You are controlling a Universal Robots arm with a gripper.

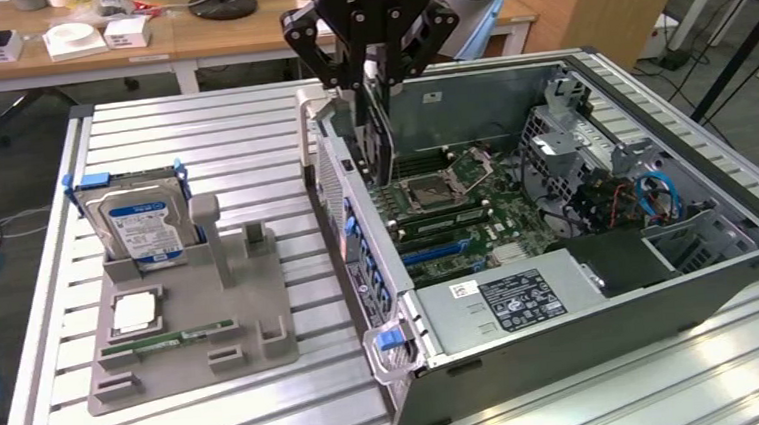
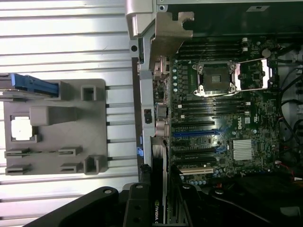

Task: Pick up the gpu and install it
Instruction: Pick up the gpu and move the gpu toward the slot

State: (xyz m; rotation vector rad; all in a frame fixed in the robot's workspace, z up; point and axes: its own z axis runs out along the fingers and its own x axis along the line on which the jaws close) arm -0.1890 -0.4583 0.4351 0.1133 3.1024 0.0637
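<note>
My gripper [image 1: 370, 78] hangs over the rear wall of the open computer case [image 1: 537, 352], shut on the gpu [image 1: 377, 137]. The card is held on edge and hangs straight down, its lower end just inside the case above the motherboard [image 1: 446, 208]. In the wrist view the gpu [image 2: 160, 165] appears edge-on between my gripper [image 2: 161, 208] fingers, with its silver end bracket toward the case's rear wall. It lies alongside the motherboard [image 2: 213, 118], near the blue expansion slots [image 2: 194, 133]. Whether the card touches a slot is hidden.
On the slatted table at the exterior view's left is a grey holder tray [image 1: 247, 327] with a hard drive [image 1: 139, 219], a processor chip [image 1: 135, 312] and a memory stick [image 1: 161, 340]. Inside the case are cables [image 1: 653, 198] and a drive cage [image 1: 574, 129]. Desks stand behind.
</note>
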